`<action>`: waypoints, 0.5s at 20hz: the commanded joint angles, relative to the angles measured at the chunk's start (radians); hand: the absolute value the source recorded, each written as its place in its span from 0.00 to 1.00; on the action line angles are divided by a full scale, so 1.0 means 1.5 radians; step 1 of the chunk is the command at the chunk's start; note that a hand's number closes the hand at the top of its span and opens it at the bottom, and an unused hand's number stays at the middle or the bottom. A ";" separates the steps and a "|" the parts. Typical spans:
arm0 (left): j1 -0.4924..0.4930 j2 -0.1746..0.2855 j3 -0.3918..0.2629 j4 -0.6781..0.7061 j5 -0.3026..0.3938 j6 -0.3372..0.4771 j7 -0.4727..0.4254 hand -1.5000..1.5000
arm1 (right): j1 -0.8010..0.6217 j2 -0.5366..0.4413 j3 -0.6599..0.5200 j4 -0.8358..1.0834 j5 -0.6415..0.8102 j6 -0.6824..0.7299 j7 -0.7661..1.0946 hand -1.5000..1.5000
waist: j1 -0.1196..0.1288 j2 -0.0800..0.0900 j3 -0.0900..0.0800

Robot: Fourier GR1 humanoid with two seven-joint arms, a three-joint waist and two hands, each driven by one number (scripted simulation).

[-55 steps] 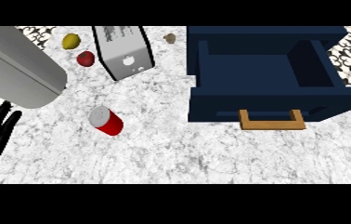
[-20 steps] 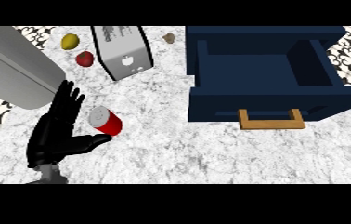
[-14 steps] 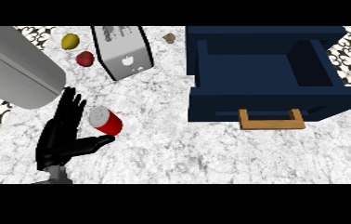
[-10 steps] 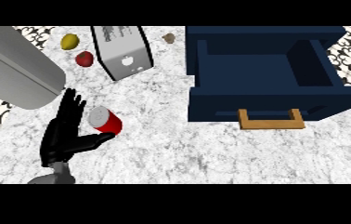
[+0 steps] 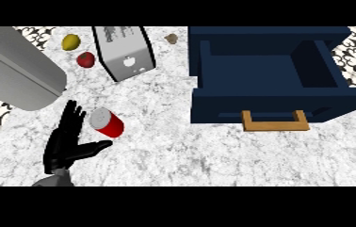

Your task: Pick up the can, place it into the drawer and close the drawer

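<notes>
A red can (image 5: pixel 108 122) with a silver top stands upright on the marble counter, left of centre. My left hand (image 5: pixel 62 148) comes in from the lower left and stands just left of the can. Its fingers are straight and point up the view, and its thumb is spread out under the can's lower side; it is open and not curled round the can. The dark blue drawer (image 5: pixel 230 106) stands open at the right, showing nothing inside, with a wooden handle (image 5: pixel 274 122) on its front. My right hand does not show.
A large grey cylinder (image 5: pixel 24 75) fills the upper left, close to my hand. Behind the can stand a grey box-shaped appliance (image 5: pixel 125 52), a red apple (image 5: pixel 85 59), a lemon (image 5: pixel 70 42) and a small brown object (image 5: pixel 171 38).
My left hand came in from the lower left and drew up beside the can. In the last half second it slid slightly toward the near edge. The can has not moved.
</notes>
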 commanded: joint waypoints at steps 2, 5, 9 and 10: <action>-0.008 0.005 0.002 0.071 0.007 -0.021 -0.039 0.00 | 0.014 0.032 -0.007 -0.040 -0.003 0.019 0.013 0.00 | 0.000 0.000 0.000; -0.059 -0.004 0.017 0.164 0.005 -0.002 -0.088 0.00 | -0.006 0.020 -0.027 0.009 0.003 0.030 -0.012 0.00 | -0.002 0.000 0.000; -0.045 -0.023 0.004 0.196 0.004 -0.017 -0.132 0.00 | -0.050 0.000 -0.012 -0.010 0.004 -0.016 0.047 0.00 | 0.002 0.000 0.000; -0.097 -0.006 0.013 0.222 0.019 -0.023 -0.105 0.00 | -0.034 0.007 -0.030 0.031 0.018 0.024 0.004 0.00 | 0.000 0.000 0.000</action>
